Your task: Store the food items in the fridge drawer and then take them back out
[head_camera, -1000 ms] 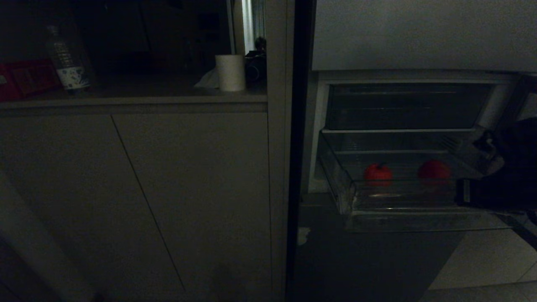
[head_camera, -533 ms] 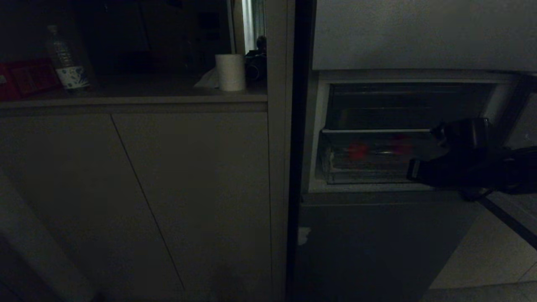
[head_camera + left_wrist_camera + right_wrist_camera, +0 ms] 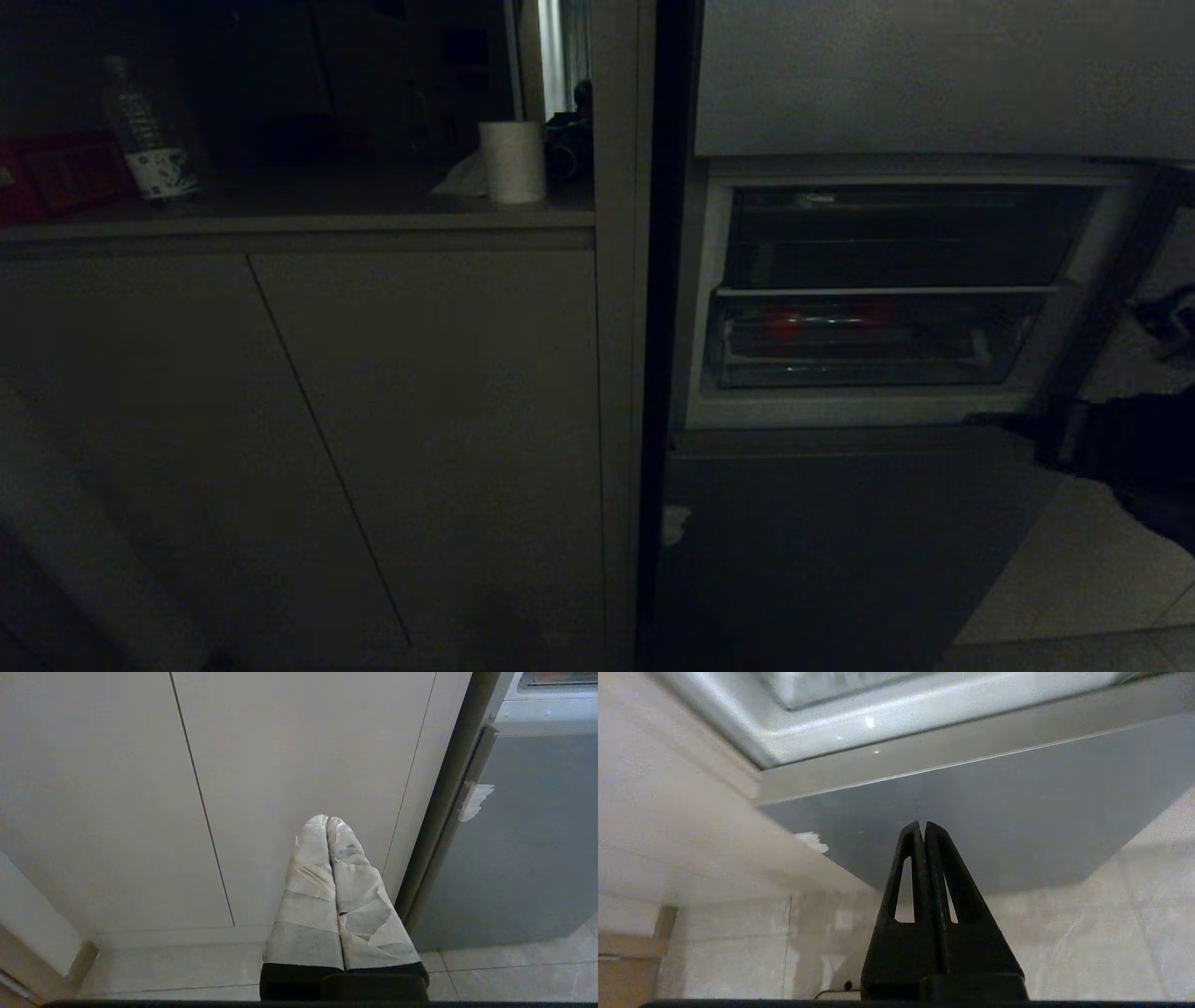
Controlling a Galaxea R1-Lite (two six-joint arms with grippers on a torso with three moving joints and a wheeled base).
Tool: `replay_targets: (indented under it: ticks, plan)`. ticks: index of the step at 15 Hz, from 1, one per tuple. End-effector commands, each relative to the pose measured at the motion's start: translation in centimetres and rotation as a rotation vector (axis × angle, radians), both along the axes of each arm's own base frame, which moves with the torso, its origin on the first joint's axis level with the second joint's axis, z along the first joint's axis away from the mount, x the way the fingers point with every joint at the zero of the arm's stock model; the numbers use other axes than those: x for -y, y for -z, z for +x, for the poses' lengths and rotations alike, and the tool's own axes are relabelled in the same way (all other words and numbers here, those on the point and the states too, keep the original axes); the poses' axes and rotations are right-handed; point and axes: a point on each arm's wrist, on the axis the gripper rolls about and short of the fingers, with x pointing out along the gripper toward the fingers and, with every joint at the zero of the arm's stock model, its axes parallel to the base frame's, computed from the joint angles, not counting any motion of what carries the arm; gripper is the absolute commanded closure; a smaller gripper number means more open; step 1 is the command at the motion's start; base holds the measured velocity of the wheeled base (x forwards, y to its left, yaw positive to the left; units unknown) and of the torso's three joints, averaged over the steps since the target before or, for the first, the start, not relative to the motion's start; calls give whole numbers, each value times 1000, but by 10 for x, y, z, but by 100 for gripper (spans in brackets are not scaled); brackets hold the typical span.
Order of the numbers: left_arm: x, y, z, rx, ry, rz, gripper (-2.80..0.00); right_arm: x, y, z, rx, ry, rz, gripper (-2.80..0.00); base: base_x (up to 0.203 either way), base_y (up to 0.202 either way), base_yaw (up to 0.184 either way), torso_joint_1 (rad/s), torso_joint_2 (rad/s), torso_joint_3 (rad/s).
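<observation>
Beige cabinet doors [image 3: 308,439] fill the left half of the head view; on the counter above, upper left, stand a water bottle [image 3: 145,131] and, further right, a paper roll [image 3: 513,161]. Left gripper [image 3: 328,823], paper-wrapped fingers pressed together, empty, parked low facing those doors.

Right of centre: open fridge compartment, dark upper bin [image 3: 896,233], and below it the clear fridge drawer [image 3: 868,341] pushed flush in. Two red food items [image 3: 784,324] show only as dim smears behind its front, one at left, the other [image 3: 878,317] near the middle.

Far right, lower: right gripper [image 3: 922,828], black fingers closed on nothing, set below the drawer front and off to its right, apart from it, pointing toward the grey lower door [image 3: 971,821].

Judgement: storing looks done, drawer shut. Next calls for the claw to swing the fridge door closed, leaving the drawer shut.
</observation>
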Motion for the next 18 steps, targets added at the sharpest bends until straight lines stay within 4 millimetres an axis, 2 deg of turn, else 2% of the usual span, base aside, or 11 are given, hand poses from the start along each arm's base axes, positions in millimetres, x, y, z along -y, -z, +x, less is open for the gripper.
replay_targets:
  ticks: [1, 3, 5, 7, 9, 11, 13, 18]
  plan:
    - [0, 0, 0, 0, -1, -1, 0, 1, -18, -86, 221, -13, -15, 0, 0, 0, 0, 0, 0, 0]
    - [0, 0, 0, 0, -1, -1, 0, 2, -8, -136, 341, -29, -61, 0, 0, 0, 0, 0, 0, 0]
    - [0, 0, 0, 0, -1, 1, 0, 3, 12, -178, 436, -42, -125, 0, 0, 0, 0, 0, 0, 0]
    - [0, 0, 0, 0, -1, -1, 0, 3, 44, -204, 450, -65, -187, 0, 0, 0, 0, 0, 0, 0]
    - [0, 0, 0, 0, -1, -1, 0, 3, 80, -222, 441, -87, -253, 0, 0, 0, 0, 0, 0, 0]
    - [0, 0, 0, 0, -1, -1, 0, 4, 106, -232, 451, -91, -299, 0, 0, 0, 0, 0, 0, 0]
    - [0, 0, 0, 0, -1, -1, 0, 5, 127, -230, 423, -56, -358, 0, 0, 0, 0, 0, 0, 0]
    - [0, 0, 0, 0, -1, 1, 0, 5, 127, -230, 423, -51, -412, 0, 0, 0, 0, 0, 0, 0]
